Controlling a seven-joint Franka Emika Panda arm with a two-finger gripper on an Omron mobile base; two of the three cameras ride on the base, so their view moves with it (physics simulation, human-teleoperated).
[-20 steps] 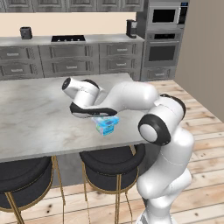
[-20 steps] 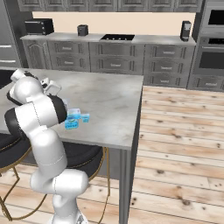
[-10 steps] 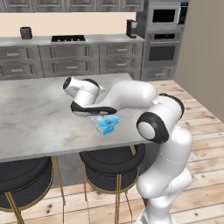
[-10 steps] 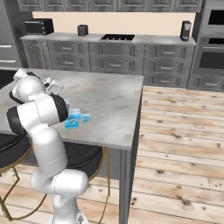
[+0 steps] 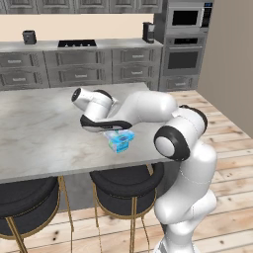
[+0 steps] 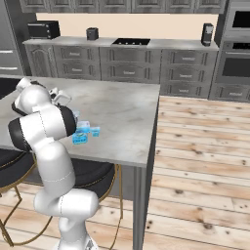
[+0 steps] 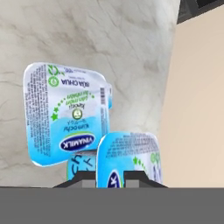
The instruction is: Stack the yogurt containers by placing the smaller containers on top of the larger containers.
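Near the front edge of the grey island counter point(image 5: 39, 133), with bare marble stretching wide toward the far side. From the hand camera: larger yogurt pack point(image 7: 68, 111) lying on the marble, smaller yogurt cup point(image 7: 127, 159) nearest the lens, between the finger tips. Gripper point(image 7: 109, 177) clamped on the smaller yogurt cup. From the right base camera: several containers just beside the arm.

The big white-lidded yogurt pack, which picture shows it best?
The hand view: the squarish light-blue and white yogurt pack shows its whole printed lid. In the left base view the arm partly covers it; in the right base view it looks tiny.
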